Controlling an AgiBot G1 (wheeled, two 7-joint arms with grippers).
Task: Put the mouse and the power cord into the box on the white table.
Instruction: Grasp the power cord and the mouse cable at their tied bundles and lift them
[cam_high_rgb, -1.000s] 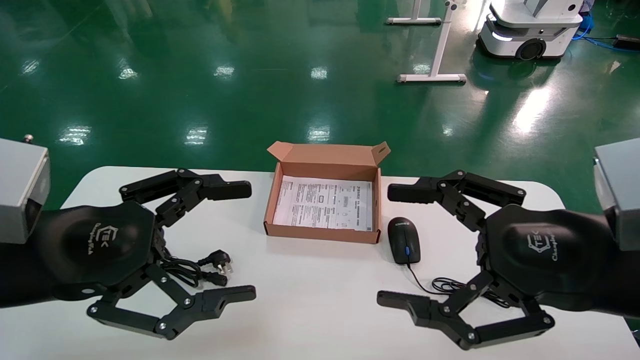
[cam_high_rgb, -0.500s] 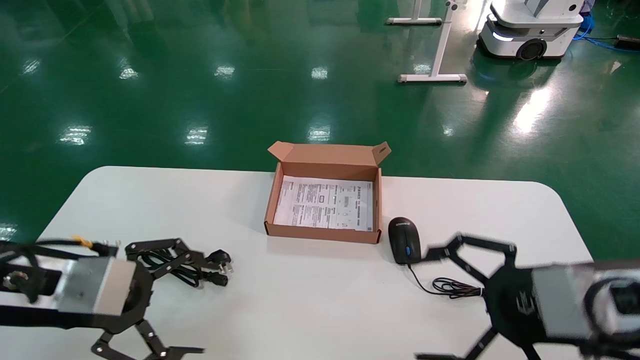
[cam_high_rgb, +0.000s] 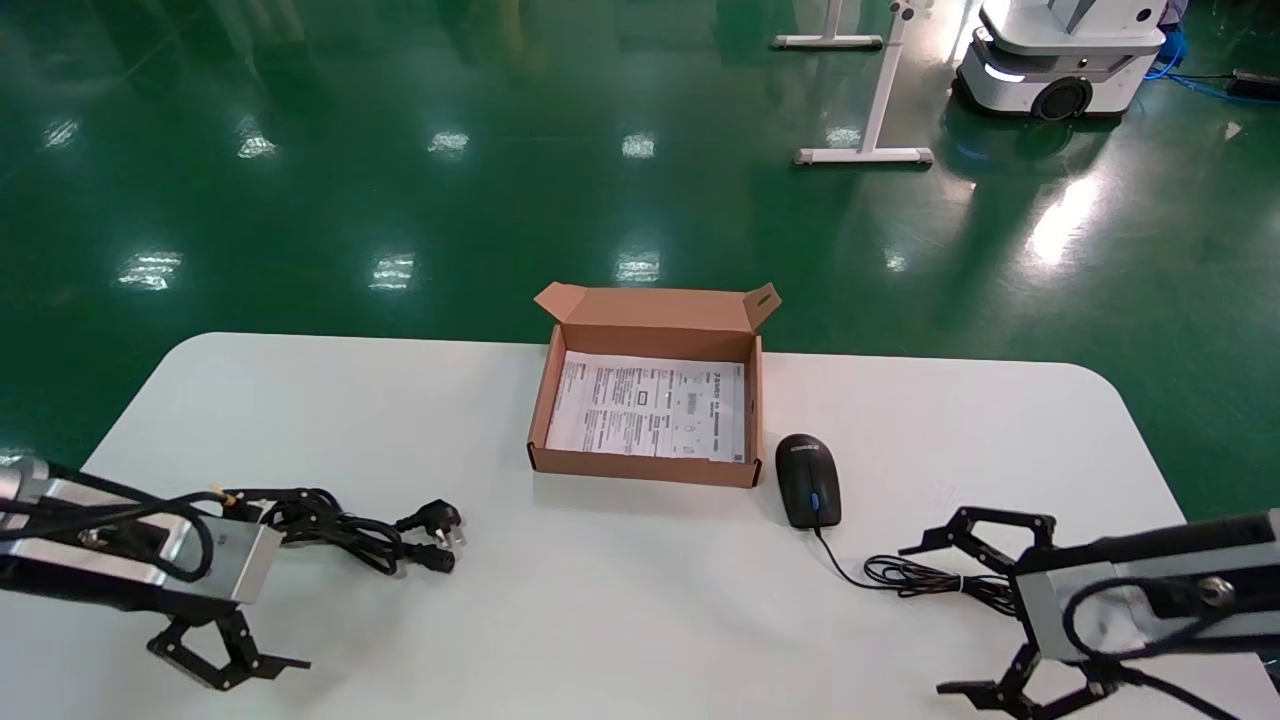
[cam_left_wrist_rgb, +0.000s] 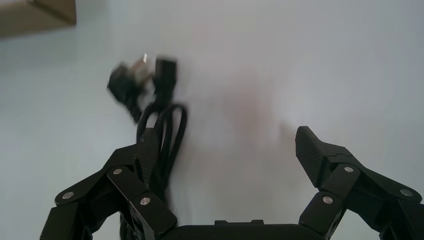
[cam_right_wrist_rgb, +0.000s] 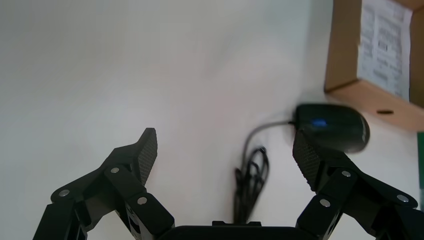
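Observation:
The brown box (cam_high_rgb: 640, 467) stands open at the middle back of the white table (cam_high_rgb: 620, 610), with a printed sheet on its bottom. The black mouse (cam_high_rgb: 808, 482) lies just right of the box, and its thin cable (cam_high_rgb: 915, 577) is coiled toward my right gripper (cam_high_rgb: 925, 620). That gripper is open and low, with the coil between its fingers in the right wrist view, mouse (cam_right_wrist_rgb: 334, 127) ahead. The power cord (cam_high_rgb: 345, 522) lies at the left, plug (cam_high_rgb: 437, 520) toward the middle. My left gripper (cam_high_rgb: 285, 578) is open beside the cord (cam_left_wrist_rgb: 167, 125).
A corner of the box (cam_left_wrist_rgb: 37, 15) shows in the left wrist view and its side wall (cam_right_wrist_rgb: 345, 60) in the right wrist view. Beyond the table are a green floor, a white stand (cam_high_rgb: 865, 150) and another robot base (cam_high_rgb: 1060, 60).
Both arms have dropped from high in front of the camera to low near the table's front edge. Both grippers stay open; the mouse, cord and box have not moved.

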